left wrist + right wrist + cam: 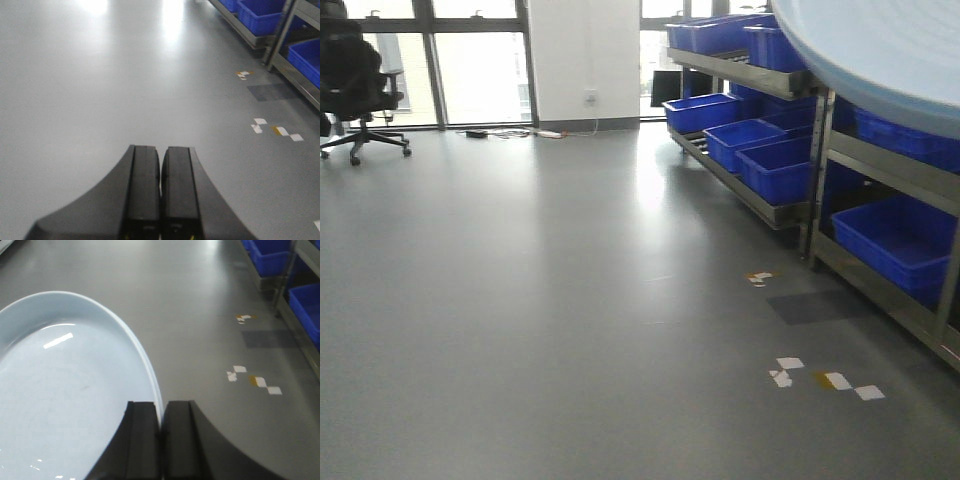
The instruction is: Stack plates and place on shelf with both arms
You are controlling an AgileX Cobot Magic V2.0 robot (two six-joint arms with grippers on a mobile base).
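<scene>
Plate, lower left, is pinched at its rim by the right pincer; the left pincer is closed, empty. It should be carried level to the shelf.

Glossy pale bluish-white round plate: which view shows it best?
The right wrist view: the pale glossy plate fills its left half, inner face and rim visible. The front-facing view catches only a slice top right; the left wrist view shows none.

The plate is pale bluish-white, the bins blue, the floor grey
</scene>
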